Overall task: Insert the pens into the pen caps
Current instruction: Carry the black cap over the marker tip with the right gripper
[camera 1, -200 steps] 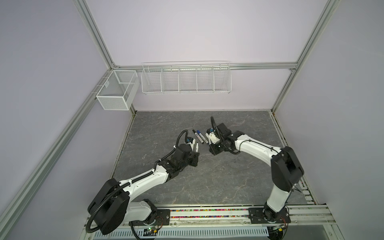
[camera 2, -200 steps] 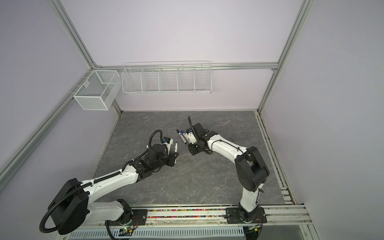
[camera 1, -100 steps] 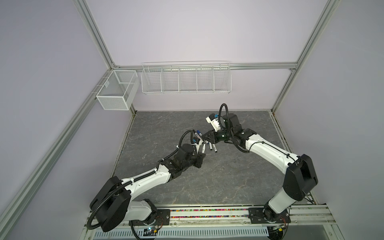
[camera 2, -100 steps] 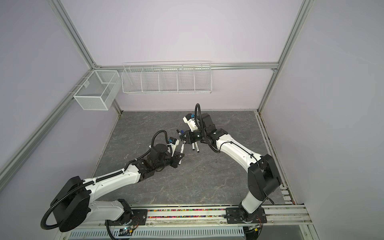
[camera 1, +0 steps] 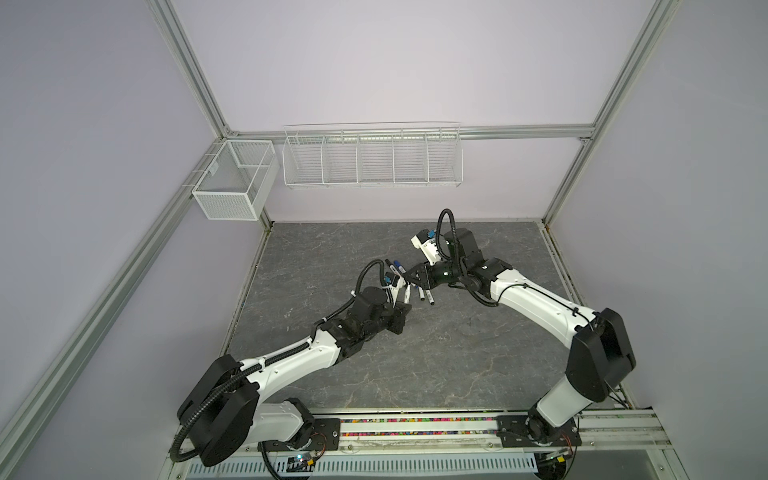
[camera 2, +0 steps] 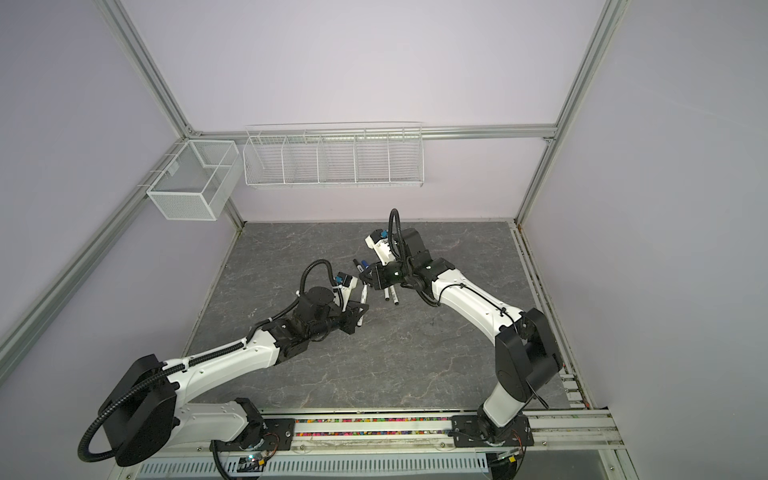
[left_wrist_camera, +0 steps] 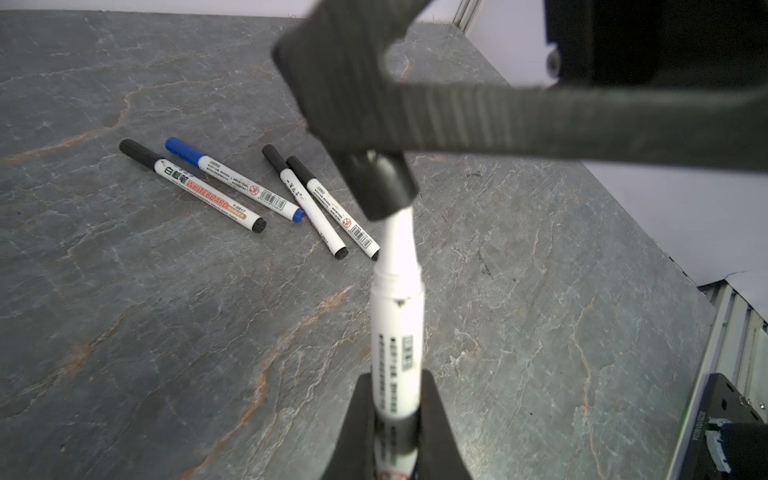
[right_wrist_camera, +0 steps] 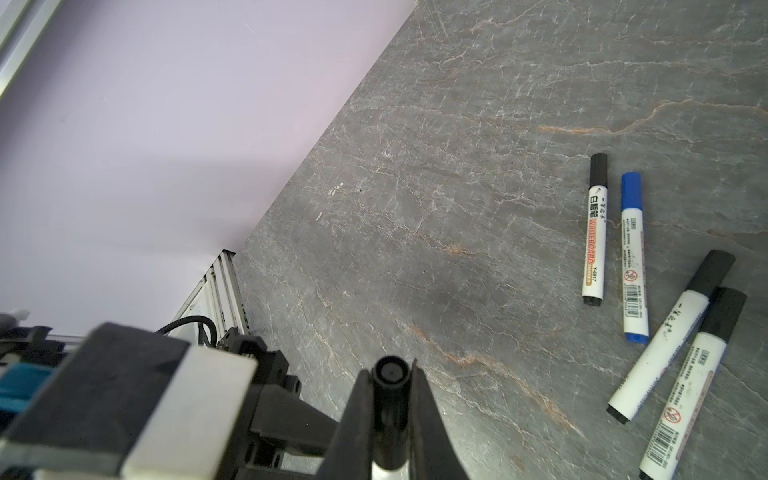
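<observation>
My left gripper [left_wrist_camera: 397,382] is shut on a white pen [left_wrist_camera: 397,332] with dark lettering, held above the table. My right gripper [right_wrist_camera: 390,372] is shut on a black pen cap [right_wrist_camera: 390,399]. In the left wrist view the pen's narrow front end enters the mouth of the cap [left_wrist_camera: 380,187], with part of the neck still showing. In both top views the two grippers [camera 1: 405,309] [camera 1: 409,276] meet near the table's middle. Several capped pens lie on the table: one blue-capped [left_wrist_camera: 237,183] and three black-capped [left_wrist_camera: 195,187] [left_wrist_camera: 307,203] [left_wrist_camera: 336,210].
The capped pens [right_wrist_camera: 632,253] lie loosely together on the grey stone-patterned table [camera 1: 415,365], just beyond the grippers. Two white wire baskets [camera 1: 372,156] [camera 1: 232,183] hang on the back and left walls. An aluminium rail [camera 1: 415,428] runs along the front edge.
My right gripper has risen higher above the table with the cap and moved a little sideways. The cap now meets the held pen's tip.
</observation>
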`<state>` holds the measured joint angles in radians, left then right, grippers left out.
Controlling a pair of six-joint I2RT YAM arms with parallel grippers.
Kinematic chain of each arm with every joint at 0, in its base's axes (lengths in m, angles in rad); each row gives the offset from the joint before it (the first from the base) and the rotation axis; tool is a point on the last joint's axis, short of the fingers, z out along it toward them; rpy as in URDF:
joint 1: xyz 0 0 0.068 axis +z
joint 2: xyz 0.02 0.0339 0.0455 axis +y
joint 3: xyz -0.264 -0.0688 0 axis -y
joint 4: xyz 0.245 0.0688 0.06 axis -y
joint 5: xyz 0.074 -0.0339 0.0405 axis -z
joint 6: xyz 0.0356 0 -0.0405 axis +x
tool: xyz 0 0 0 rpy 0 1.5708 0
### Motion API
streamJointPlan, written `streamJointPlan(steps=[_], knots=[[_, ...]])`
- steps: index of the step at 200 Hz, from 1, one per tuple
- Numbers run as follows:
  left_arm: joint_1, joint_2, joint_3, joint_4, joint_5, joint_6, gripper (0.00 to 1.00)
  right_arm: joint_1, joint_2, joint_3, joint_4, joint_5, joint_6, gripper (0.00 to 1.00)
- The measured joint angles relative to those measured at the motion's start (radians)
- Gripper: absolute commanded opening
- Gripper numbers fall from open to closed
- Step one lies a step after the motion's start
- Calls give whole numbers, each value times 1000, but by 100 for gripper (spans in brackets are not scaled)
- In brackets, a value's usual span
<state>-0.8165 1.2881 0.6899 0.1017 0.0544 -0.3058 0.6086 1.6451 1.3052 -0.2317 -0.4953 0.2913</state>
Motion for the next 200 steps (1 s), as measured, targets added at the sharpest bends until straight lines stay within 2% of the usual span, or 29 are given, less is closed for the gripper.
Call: streamJointPlan(steps=[83, 132, 165, 200], knots=[[-5, -2, -2, 33, -14, -23, 0, -11, -29, -32, 29, -31, 11, 14], [31, 6, 19, 142, 23, -51, 0, -65, -60, -55, 151, -156, 65, 17], [33, 55, 100, 103, 31, -9, 0, -98, -68, -54, 178, -206, 48, 19], [33, 73, 133, 56, 32, 64, 0, -102, -79, -33, 99, -208, -33, 21]])
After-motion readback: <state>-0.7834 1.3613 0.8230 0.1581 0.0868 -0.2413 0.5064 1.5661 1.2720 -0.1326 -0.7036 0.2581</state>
